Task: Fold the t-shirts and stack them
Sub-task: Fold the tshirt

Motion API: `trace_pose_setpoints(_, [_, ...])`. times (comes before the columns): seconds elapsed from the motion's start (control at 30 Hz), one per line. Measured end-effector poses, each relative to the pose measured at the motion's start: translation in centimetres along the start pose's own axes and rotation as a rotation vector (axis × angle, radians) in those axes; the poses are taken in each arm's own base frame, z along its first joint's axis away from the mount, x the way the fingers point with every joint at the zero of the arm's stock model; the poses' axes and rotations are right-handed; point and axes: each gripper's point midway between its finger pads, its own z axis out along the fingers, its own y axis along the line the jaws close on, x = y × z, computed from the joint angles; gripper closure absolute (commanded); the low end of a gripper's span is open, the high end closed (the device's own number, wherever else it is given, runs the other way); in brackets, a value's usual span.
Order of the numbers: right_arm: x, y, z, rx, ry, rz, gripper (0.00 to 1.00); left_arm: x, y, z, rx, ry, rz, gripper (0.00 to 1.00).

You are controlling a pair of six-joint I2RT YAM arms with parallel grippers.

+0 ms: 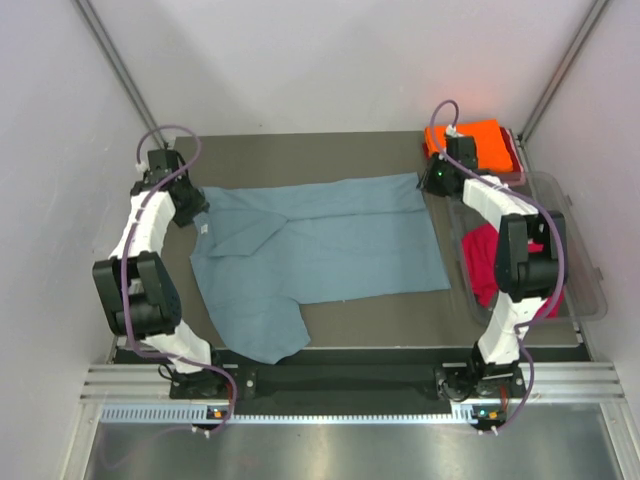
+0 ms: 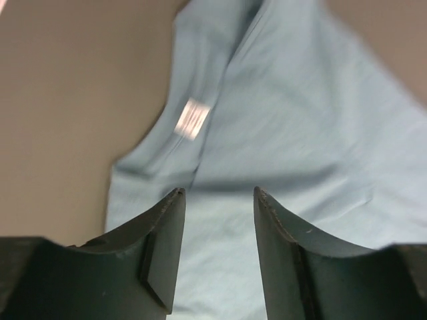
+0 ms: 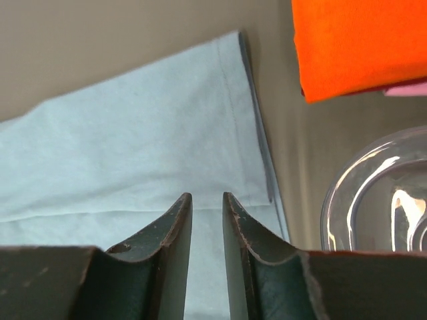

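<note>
The grey-blue t-shirt (image 1: 320, 250) lies spread on the dark table, folded lengthwise, neck at the left. My left gripper (image 1: 196, 212) is open and empty above its collar end; in the left wrist view the gripper (image 2: 218, 193) hangs over the shirt (image 2: 293, 127) near its white label (image 2: 192, 119). My right gripper (image 1: 434, 182) is open and empty over the shirt's far right hem corner; in the right wrist view the gripper (image 3: 206, 197) has a narrow gap over the cloth (image 3: 133, 133). The orange t-shirt (image 1: 475, 143) lies folded at the back right. The red t-shirt (image 1: 492, 262) lies crumpled in the tub.
A clear plastic tub (image 1: 585, 270) stands at the right edge of the table (image 1: 300, 145); its rim (image 3: 373, 193) shows in the right wrist view beside the orange shirt (image 3: 360, 40). White walls close in the back and sides. A metal rail (image 1: 330, 385) runs along the near edge.
</note>
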Motion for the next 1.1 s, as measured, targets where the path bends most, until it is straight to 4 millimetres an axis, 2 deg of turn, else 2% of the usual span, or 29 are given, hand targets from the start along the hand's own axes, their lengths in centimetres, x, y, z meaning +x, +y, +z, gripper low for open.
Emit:
trace_pose_setpoints(0.13, [-1.8, 1.3, -1.4, -0.021, -0.034, 0.0, 0.73, -3.8, -2.5, 1.8, 0.057, -0.067, 0.006, 0.5])
trace_pose_setpoints(0.23, [-2.7, 2.4, -2.0, -0.048, -0.052, 0.0, 0.73, -5.4, -4.0, 4.8, 0.08, -0.06, 0.022, 0.51])
trace_pose_setpoints(0.4, [-2.0, 4.4, -2.2, -0.083, -0.042, -0.012, 0.73, -6.7, -5.5, 9.7, 0.101, -0.019, 0.043, 0.51])
trace_pose_setpoints(0.6, [-1.2, 7.5, -1.5, -0.129, -0.033, -0.032, 0.73, -6.7, -6.2, 14.0, 0.111, 0.024, 0.048, 0.52])
trace_pose_setpoints(0.67, [-1.4, 8.2, -0.4, -0.14, -0.036, -0.03, 0.74, -6.3, -6.1, 14.8, 0.111, 0.039, 0.049, 0.53])
trace_pose_setpoints(0.73, [-1.1, 8.4, 1.0, -0.14, -0.031, -0.028, 0.74, -5.8, -6.0, 15.4, 0.111, 0.056, 0.05, 0.59])
trace_pose_setpoints(0.8, [-0.4, 8.2, 2.4, -0.13, -0.014, -0.018, 0.74, -5.6, -6.0, 15.6, 0.115, 0.062, 0.052, 0.71])
trace_pose_setpoints(0.83, [0.2, 7.9, 3.2, -0.121, -0.001, -0.013, 0.74, -5.5, -5.9, 15.7, 0.116, 0.064, 0.053, 0.84])
trace_pose_setpoints(0.93, [1.6, 7.1, 4.8, -0.096, 0.035, -0.001, 0.74, -5.5, -5.9, 15.7, 0.116, 0.064, 0.059, 0.96])
trace_pose_setpoints(1.1, [2.6, 6.5, 6.2, -0.067, 0.065, 0.0, 0.75, -5.3, -5.4, 15.6, 0.091, 0.072, 0.052, 0.97])
